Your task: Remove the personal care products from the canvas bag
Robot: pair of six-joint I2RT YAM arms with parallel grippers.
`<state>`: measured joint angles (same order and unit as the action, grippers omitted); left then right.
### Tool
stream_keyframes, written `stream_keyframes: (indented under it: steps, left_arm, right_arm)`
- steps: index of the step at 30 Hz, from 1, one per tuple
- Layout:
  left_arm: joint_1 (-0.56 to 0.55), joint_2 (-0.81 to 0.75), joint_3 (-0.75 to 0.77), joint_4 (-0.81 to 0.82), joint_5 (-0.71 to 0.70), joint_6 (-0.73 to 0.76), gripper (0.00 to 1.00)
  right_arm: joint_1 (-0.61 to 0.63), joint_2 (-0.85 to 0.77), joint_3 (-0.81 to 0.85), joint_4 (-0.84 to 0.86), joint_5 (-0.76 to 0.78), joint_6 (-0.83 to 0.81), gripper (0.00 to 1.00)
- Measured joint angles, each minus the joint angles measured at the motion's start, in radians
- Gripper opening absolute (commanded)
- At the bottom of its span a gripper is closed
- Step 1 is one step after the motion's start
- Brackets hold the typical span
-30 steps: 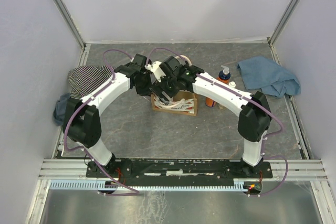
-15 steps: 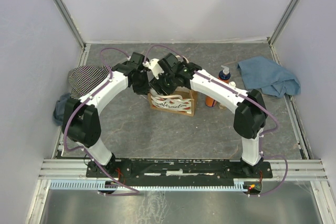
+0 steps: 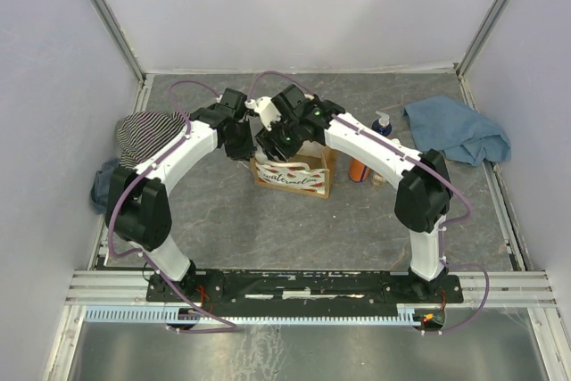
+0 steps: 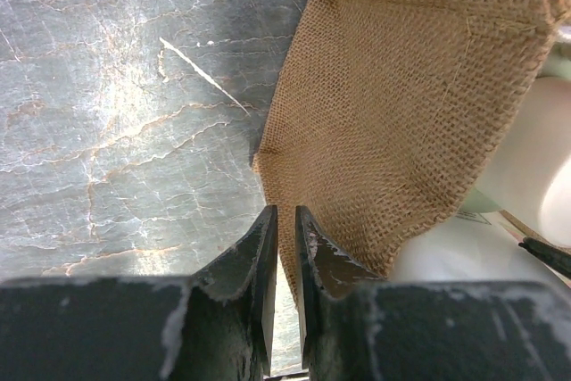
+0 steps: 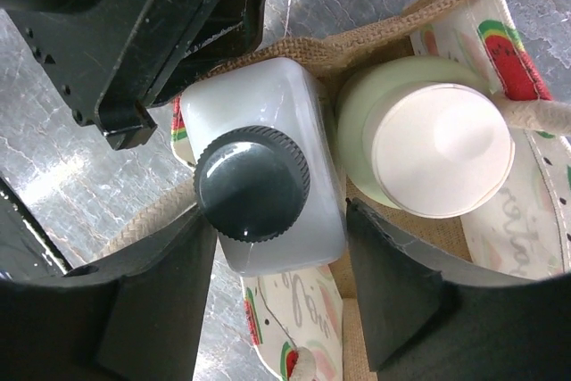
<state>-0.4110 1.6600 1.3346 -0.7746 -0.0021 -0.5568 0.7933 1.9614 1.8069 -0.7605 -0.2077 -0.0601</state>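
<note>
The tan canvas bag (image 3: 293,173) stands upright mid-table with its white lettered panel toward me. Inside it, in the right wrist view, are a white bottle with a dark cap (image 5: 259,176) and a pale green bottle (image 5: 428,144). My right gripper (image 5: 281,283) reaches into the bag from above (image 3: 284,136), its fingers against both sides of the white bottle. My left gripper (image 4: 285,225) is nearly shut on the bag's burlap side wall (image 4: 401,104), left of the bag (image 3: 243,138). A blue pump bottle (image 3: 382,124) and an orange bottle (image 3: 357,169) stand on the table to the right.
A blue cloth (image 3: 457,129) lies crumpled at the back right. A striped garment (image 3: 147,136) lies at the left wall. A small clear bottle (image 3: 379,178) stands beside the orange one. Both arms arch over the middle of the grey table (image 3: 268,229).
The bag has stayed upright, its lettered panel still showing. My right arm has shifted slightly left over the bag's mouth. The left arm has barely moved.
</note>
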Motion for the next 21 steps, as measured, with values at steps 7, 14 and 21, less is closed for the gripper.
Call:
stream_keyframes:
  steps: [7,14,21]
  left_arm:
    - [-0.003,0.0,0.002,0.001,-0.002,0.001,0.21]
    - [0.0,0.007,0.01,0.0,-0.008,0.002,0.21]
    - [0.01,0.016,0.019,0.0,-0.01,0.002,0.21]
  right_arm:
    - [-0.019,0.008,0.011,-0.008,-0.048,0.014,0.63]
    - [-0.023,0.027,0.035,-0.02,-0.065,0.014,0.57]
    - [-0.023,0.048,0.064,-0.029,-0.064,0.026,0.36]
